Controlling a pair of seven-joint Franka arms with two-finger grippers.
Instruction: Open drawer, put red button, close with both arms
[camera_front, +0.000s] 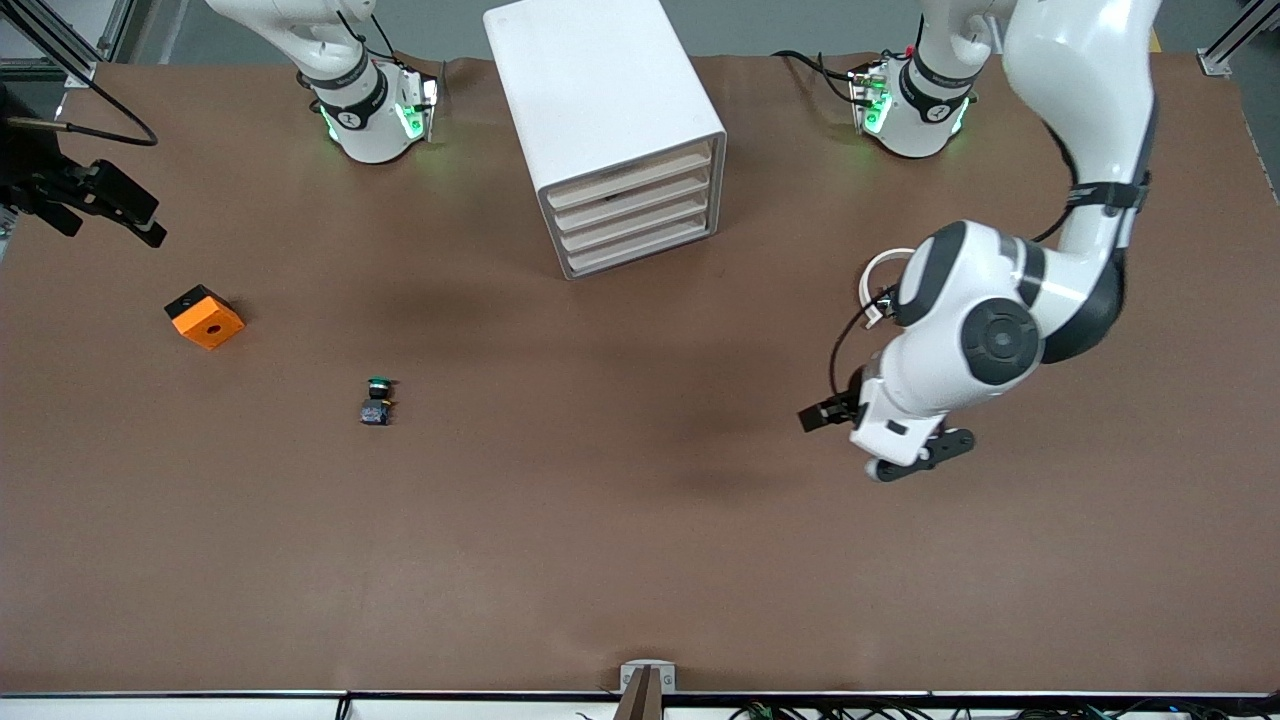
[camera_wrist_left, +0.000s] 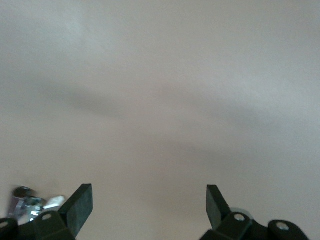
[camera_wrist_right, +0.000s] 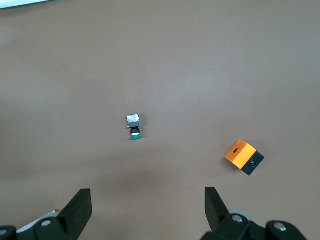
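Observation:
The white cabinet (camera_front: 600, 90) stands at the table's middle, near the arms' bases, and its four pale beige drawers (camera_front: 635, 215) are all shut. No red button shows in any view. The only button in view has a green cap (camera_front: 377, 400) and lies on the bare table; it also shows in the right wrist view (camera_wrist_right: 133, 126). My left gripper (camera_front: 925, 458) hangs open and empty over bare table toward the left arm's end (camera_wrist_left: 149, 205). My right gripper (camera_front: 120, 205) is open and empty, high over the right arm's end (camera_wrist_right: 148, 207).
An orange block (camera_front: 204, 317) with a hole and a black side lies toward the right arm's end, beside the green-capped button; it also shows in the right wrist view (camera_wrist_right: 243, 157). The brown table (camera_front: 640, 560) spreads wide between the cabinet and the front edge.

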